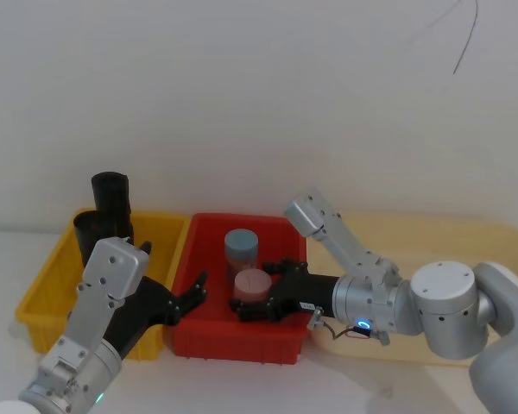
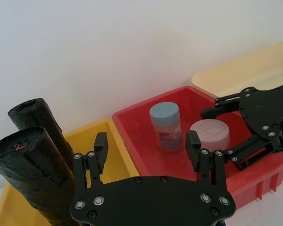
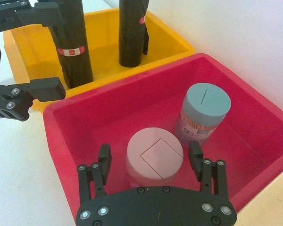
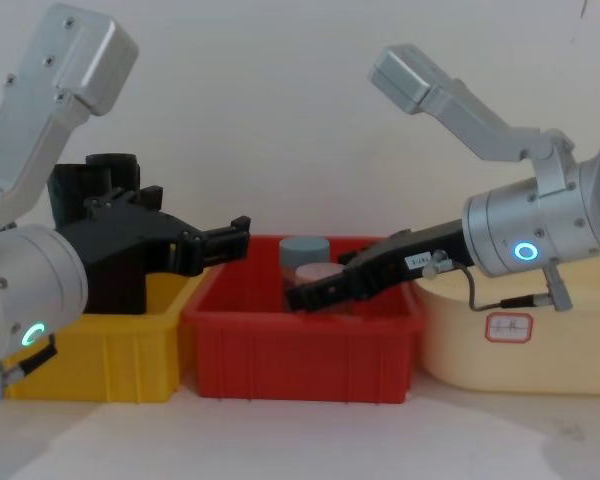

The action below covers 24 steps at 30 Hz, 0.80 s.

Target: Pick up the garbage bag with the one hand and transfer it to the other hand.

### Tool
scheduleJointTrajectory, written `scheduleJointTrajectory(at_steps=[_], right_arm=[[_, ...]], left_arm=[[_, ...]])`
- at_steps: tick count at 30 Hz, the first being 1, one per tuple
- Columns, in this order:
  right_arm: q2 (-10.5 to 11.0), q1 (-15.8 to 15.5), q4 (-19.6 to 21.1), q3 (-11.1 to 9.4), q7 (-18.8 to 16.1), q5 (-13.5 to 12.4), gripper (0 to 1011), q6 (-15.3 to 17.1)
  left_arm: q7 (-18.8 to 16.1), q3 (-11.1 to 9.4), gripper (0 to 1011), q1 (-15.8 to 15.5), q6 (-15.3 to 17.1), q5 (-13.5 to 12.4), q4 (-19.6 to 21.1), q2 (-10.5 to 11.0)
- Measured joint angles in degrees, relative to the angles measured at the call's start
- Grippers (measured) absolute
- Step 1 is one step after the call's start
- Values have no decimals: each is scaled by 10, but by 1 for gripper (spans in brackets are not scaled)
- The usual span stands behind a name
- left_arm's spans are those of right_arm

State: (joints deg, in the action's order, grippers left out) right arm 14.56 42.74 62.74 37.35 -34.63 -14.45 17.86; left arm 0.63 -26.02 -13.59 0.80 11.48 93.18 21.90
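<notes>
We mark the garbage bag [image 3: 70, 42] upright in the yellow bin [image 3: 101, 42], beside a second black roll [image 3: 132, 33], at ten o'clock from the left gripper [image 2: 147, 149], whose jaws stand wide and empty. At its three o'clock, over the red bin [image 3: 108, 103], the right gripper [image 3: 150, 157] sets wide jaws astride a pink-lidded jar [image 3: 154, 149].

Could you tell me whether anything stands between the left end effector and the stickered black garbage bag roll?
Nothing visible does. The open left end effector hovers above the edge of the yellow plastic bin, right beside the glossy black garbage bag roll; the second black roll stands behind it, toward the wall.
</notes>
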Motion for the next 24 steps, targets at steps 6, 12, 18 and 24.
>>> scheduleJointTrajectory(at_steps=[6, 12, 18, 24], right_arm=[[0, 1, 0, 1, 0, 0, 869, 1], [0, 1, 0, 1, 0, 1, 710, 2], [-1, 1, 0, 2, 0, 1, 666, 3], [-1, 2, 0, 2, 0, 1, 666, 3]], left_arm=[[0, 0, 1000, 0, 0, 0, 0, 0], [0, 0, 1000, 0, 0, 0, 0, 0], [0, 0, 1000, 0, 0, 0, 0, 0], [0, 0, 1000, 0, 0, 0, 0, 0]])
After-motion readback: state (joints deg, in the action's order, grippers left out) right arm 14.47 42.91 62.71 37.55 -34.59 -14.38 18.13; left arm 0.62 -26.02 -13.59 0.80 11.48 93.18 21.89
